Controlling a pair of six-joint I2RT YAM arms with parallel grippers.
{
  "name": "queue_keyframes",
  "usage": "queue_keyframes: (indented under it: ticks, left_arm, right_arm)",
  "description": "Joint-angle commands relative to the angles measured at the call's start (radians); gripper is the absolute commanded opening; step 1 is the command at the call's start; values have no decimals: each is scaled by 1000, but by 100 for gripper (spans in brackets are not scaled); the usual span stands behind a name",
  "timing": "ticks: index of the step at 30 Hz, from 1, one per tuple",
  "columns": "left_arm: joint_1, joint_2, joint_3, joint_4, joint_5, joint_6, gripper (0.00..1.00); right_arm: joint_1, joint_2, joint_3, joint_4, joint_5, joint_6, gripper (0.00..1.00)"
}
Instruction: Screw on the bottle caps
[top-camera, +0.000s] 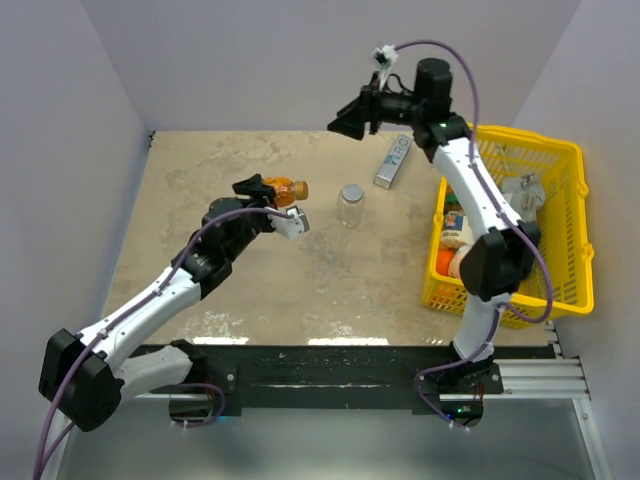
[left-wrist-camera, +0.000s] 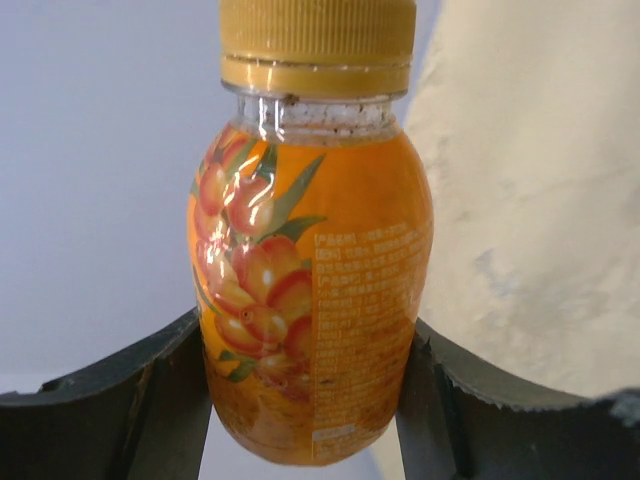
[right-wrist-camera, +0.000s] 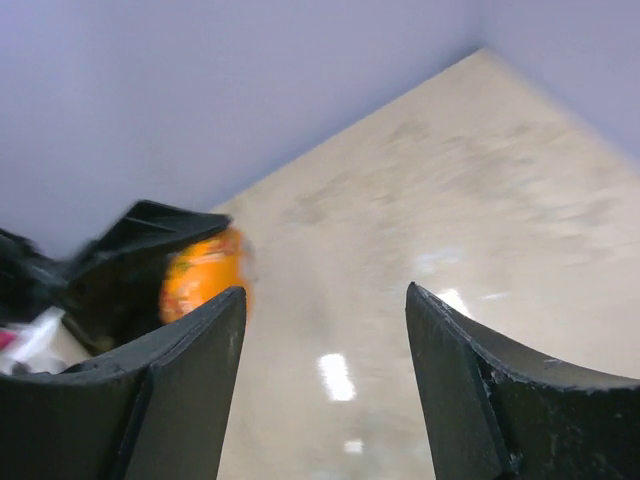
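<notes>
Left wrist view shows our left hand (left-wrist-camera: 305, 330) clenched on the belly of the orange bottle (left-wrist-camera: 310, 290), with the yellow cap (left-wrist-camera: 317, 45) sitting on its neck, seemingly level. From above, the bottle is held over the tabletop (top-camera: 300, 290), lying sideways with the cap toward 3 o'clock, at 9 o'clock of the clear bottle (top-camera: 351, 205). Our right hand (right-wrist-camera: 325, 295) hangs at 12 o'clock, jaws apart and empty. To tighten well, we judge, we should line it up with the cap's axis, pinch the rim squarely, and grip firmly on the left so the bottle cannot spin.

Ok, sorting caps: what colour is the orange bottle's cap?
Yellow-orange cap, clearest in left wrist view.
</notes>
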Motion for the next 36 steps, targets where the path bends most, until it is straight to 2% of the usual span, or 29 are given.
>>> queue_keyframes:
  ticks: [1, 2, 4, 5, 7, 8, 11, 16, 23, 32, 36]
  left_arm:
    - [70, -29, 162, -457, 486, -316, 0]
    - [82, -21, 212, -496, 646, -343, 0]
    - [93, 23, 263, -592, 750, -403, 0]
    - [93, 43, 321, -631, 840, -401, 0]
    - [94, 109, 377, -747, 905, -394, 0]
    - [96, 131, 424, -781, 953, -383, 0]
    - [98, 198, 493, -884, 1010, -334, 0]
    - [96, 243, 544, -904, 1013, -311, 0]
    - [96, 268, 598, -945, 1008, -269, 0]
    - [93, 269, 598, -948, 1005, -262, 0]
    - [93, 269, 598, -941, 1007, -263, 0]
  right_arm:
    - [0, -245, -151, -67, 64, -588, 69]
    - [7, -335, -211, -82, 67, -800, 69]
    - [21, -417, -366, -198, 93, -1054, 69]
    - [33, -488, -414, -232, 97, -1268, 70]
    - [47, -561, -537, -348, 95, -1485, 70]
    - [52, -592, -569, -382, 95, -1670, 70]
    - [85, -684, -664, -459, 89, -1854, 70]
    - [141, -684, -612, -606, 80, -2000, 69]
    - [176, -665, -588, -715, 83, -2197, 67]
    - [230, -612, -523, -771, 45, -2271, 65]
    - [240, -595, -513, -766, 37, -2299, 61]
